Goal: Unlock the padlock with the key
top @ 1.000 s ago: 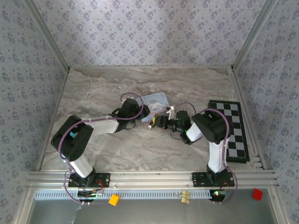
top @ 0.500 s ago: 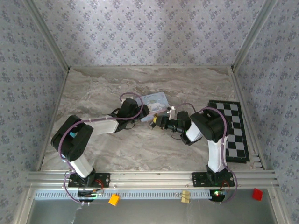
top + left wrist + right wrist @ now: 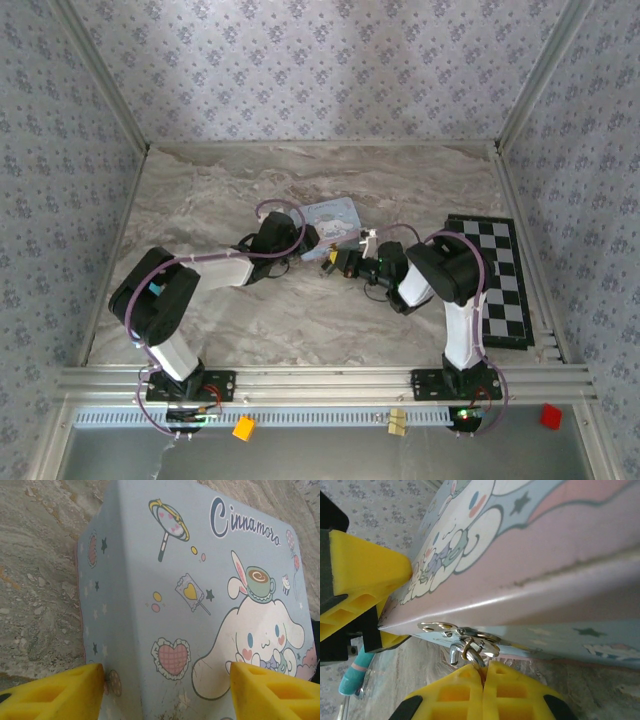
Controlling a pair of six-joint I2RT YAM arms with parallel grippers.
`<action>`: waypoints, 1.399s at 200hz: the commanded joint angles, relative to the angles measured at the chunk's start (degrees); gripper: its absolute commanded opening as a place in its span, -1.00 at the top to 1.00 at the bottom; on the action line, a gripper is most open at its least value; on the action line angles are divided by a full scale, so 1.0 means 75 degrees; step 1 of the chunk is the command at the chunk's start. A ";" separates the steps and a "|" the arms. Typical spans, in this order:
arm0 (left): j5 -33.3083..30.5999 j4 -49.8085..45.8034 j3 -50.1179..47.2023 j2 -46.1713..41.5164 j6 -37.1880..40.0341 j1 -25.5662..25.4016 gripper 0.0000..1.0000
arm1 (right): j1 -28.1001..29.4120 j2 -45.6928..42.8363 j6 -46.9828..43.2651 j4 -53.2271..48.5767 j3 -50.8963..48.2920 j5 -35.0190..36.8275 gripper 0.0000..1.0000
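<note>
Marbled grey counter [image 3: 200,200], walled in by patterned wallpaper, with both arms meeting at its middle.

Right fingers [image 3: 455,695]: yellow and pressed together, their tips closing directly beneath the padlock [image 3: 469,651].

Handling, as a judgement: expect the padlock to be light, rigid and smooth. It looks free to swing where it hangs, so it will probably swivel or slip out of a shallow pinch. Take hold across the flat sides of its body rather than by the loop, and leave the keyway end free for the key.

Position: the padlock hangs from the clasp [image 3: 436,627] on the tin's front wall, just under the lid's rim. Its metal loop touches the right fingertips from above. You cannot tell whether any metal is caught in the seam between them. You can see silvery and brassy loops, but the dark body cannot be made out.

Left fingers [image 3: 55,692]: spread, one to each side of the near corner of the tin [image 3: 165,580]. The tips rest against its wall and printed lid, so they appear to be steadying it. The thin tin walls may dent or slide, so hold it firmly but do not squeeze.

Beyond: a checkerboard mat [image 3: 497,280] lies well apart, at the counter's right edge.
</note>
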 commanded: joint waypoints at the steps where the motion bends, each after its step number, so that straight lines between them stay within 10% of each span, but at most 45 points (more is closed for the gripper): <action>1: -0.0327 -0.0486 -0.0272 0.0063 -0.0199 -0.0017 -0.31 | 0.0272 -0.0328 0.0506 0.0314 -0.0164 0.0788 1.00; 152: -0.0616 -0.0119 -0.0342 0.0015 -0.0717 -0.0305 -0.33 | 0.0601 -0.1226 0.2999 0.0307 -0.0509 0.3093 1.00; 280: -0.0384 -0.0720 0.1252 0.1238 0.0726 0.0158 -0.36 | -0.0322 -0.2979 0.1663 -0.2475 -0.1016 0.1924 1.00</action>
